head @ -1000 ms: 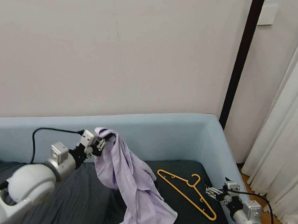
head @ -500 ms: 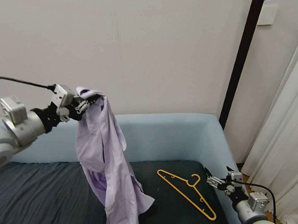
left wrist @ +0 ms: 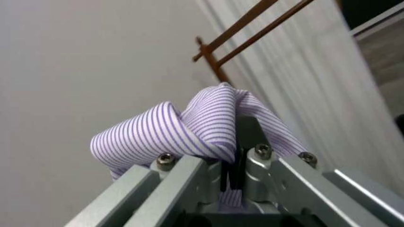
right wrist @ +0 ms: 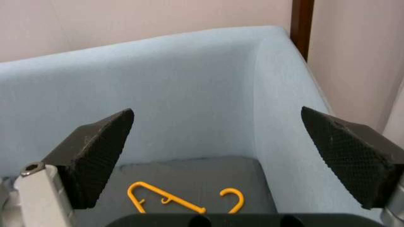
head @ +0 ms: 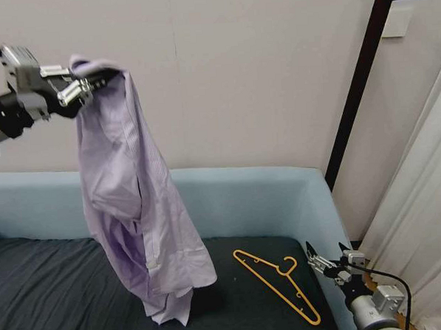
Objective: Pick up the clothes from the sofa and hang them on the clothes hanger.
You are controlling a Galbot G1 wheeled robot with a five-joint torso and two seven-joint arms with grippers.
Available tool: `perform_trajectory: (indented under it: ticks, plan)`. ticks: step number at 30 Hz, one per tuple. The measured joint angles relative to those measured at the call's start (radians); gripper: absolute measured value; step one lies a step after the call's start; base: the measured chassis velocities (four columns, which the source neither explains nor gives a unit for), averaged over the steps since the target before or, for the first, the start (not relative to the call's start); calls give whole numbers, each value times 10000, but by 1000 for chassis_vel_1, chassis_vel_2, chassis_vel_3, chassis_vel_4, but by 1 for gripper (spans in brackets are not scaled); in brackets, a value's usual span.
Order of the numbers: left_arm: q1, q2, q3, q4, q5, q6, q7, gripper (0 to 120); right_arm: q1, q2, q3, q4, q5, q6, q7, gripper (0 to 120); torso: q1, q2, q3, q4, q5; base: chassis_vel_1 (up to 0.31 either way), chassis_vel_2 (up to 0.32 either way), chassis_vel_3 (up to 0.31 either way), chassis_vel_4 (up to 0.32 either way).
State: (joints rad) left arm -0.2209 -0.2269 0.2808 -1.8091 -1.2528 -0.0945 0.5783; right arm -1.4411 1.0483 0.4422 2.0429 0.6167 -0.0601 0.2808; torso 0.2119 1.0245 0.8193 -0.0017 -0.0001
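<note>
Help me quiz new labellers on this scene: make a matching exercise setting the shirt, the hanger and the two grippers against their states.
Things:
1. shirt
2. hanger
3. left gripper
4. right gripper

States:
A. open, low beside the sofa end
B. lying flat on the dark seat
C. shut, held high in front of the wall
D. dangling from a grip

Pairs: 1-D, 2-B, 3-C, 4-A
</note>
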Motion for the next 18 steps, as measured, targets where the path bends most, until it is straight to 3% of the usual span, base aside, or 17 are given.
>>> perform_trajectory:
  ticks: [3,7,11,15,18]
  plan:
    - [-1880,-800,1732,148,-211,-70,607,0,-167,136,133,78,-30,3,7,100,1,0,1,-5,4,0,0,0,0]
    - [-2191,-1041,2330,-230,-238,-74,709,0,-254,244,266,119,-57,4,30,100,1,-1,1,-4,8,0,0,0,0]
    - [-1225,-589,1958,-726,-301,-223,1120,0,-308,286,414,122,-59,3,60,100,1,-1,1,0,0,0,0,0,0]
    - [534,290,638,-906,-688,-567,2336,0,-297,265,476,122,-53,4,75,100,0,0,-1,10,-3,0,0,0,0]
    - [1377,701,192,-913,-725,-749,2856,0,-251,293,476,102,-52,4,100,100,-1,0,-2,7,-1,0,0,0,0]
